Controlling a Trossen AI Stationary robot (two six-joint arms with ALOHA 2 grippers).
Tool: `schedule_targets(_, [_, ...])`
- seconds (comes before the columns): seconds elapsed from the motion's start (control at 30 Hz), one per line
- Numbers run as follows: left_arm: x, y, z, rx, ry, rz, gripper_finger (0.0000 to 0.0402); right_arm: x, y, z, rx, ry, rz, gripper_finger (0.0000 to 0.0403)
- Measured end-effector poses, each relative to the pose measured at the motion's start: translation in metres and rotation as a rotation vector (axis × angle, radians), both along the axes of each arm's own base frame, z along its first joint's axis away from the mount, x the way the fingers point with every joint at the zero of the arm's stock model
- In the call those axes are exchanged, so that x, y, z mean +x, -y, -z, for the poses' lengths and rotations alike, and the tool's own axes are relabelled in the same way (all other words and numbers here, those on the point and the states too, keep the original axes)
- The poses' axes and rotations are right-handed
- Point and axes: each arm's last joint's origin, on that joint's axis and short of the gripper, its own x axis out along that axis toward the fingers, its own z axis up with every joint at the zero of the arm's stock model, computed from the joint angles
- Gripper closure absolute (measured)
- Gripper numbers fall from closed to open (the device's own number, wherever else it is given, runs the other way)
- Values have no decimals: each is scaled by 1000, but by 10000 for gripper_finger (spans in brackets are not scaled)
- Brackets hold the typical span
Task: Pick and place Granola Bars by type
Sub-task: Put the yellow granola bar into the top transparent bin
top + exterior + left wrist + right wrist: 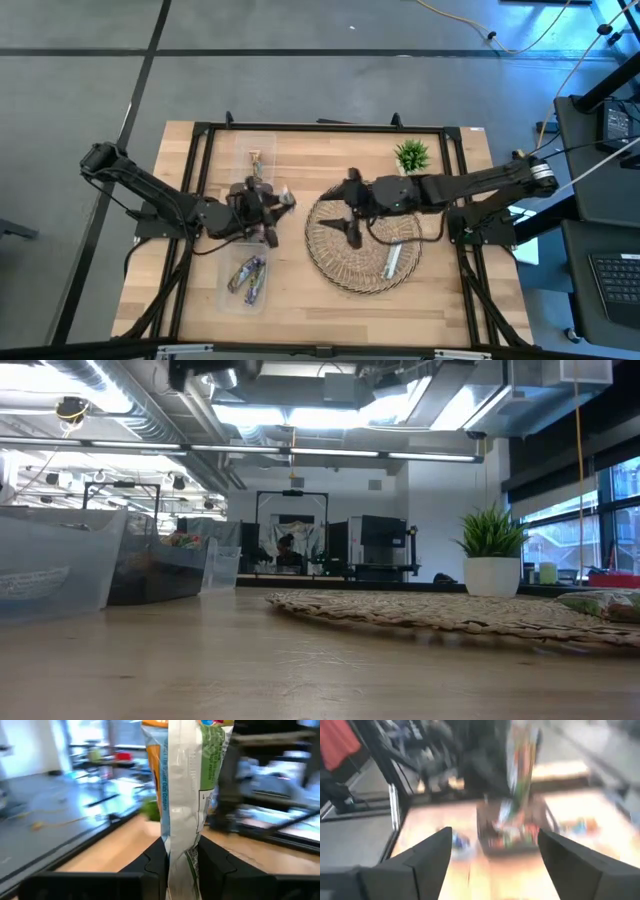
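Observation:
My left gripper is shut on a granola bar with a silvery white, green and orange wrapper, held above the bins on the table's left half. My right gripper is open and empty over the left rim of the woven mat, its fingers pointing at the left gripper. A silvery white bar lies flat on the mat. Several bars lie in the near bin, and one in the far bin. The right wrist view shows the held bar above a bin of bars. My left gripper pinches the bar's one end between its two fingers, which press on the wrapper's flat faces. The rest of the bar sticks out past the fingertips, toward the table's right. The bar is lifted clear of the bins.
A small green potted plant stands at the far right of the mat. Three bins stand in a row from far to near on the left half. A black frame runs around the table's edges. In the low view a bar lies on the mat.

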Motion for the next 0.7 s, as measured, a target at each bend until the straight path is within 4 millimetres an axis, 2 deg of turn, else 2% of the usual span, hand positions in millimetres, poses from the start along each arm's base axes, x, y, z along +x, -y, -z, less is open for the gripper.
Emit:
schedule_targets(0.17, [-11, -21, 5, -118, -30, -167, 332, -14, 3, 12, 107, -190, 72, 105])
schedule_targets(0.43, [-29, -81, 32, -417, -236, -356, 332, -26, 3, 29, 219, -396, 178, 105])
schedule_targets(0.6, [-40, -114, 44, -526, -348, -482, 332, -34, 5, 40, 298, -524, 285, 105])
schedule_targets(0.7, [-44, -133, 46, -570, -359, -534, 332, -37, 6, 48, 335, -593, 350, 105])
